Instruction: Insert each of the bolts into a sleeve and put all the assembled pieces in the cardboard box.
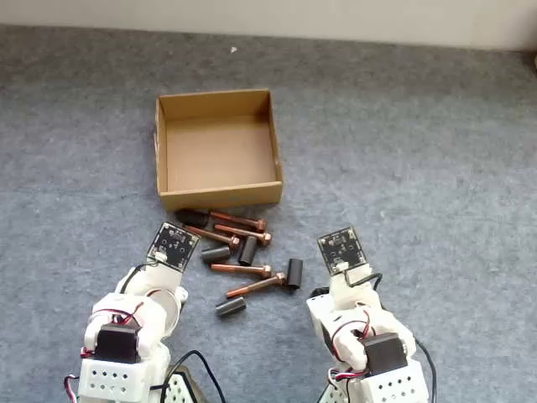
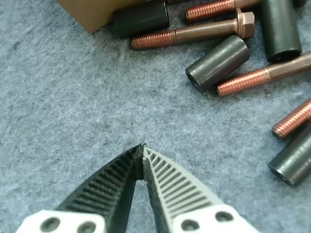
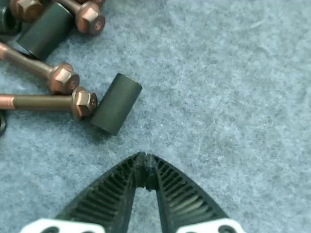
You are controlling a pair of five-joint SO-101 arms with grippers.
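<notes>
An open cardboard box (image 1: 163,143) stands on the grey carpet with nothing inside. In front of it lie several copper bolts (image 1: 242,269) and loose black sleeves (image 1: 294,273), mixed in a small heap. My left gripper (image 2: 143,151) is shut with nothing in it, low over bare carpet short of a sleeve (image 2: 218,63) and a bolt (image 2: 194,33). My right gripper (image 3: 145,160) is also shut on nothing, just short of a black sleeve (image 3: 116,104) that touches a bolt's hex head (image 3: 83,102). No bolt visibly sits inside a sleeve.
The left arm (image 1: 134,319) and right arm (image 1: 361,327) stand at the near edge, either side of the heap. A corner of the box (image 2: 87,12) shows past the left gripper. Open carpet stretches to the right and behind the box.
</notes>
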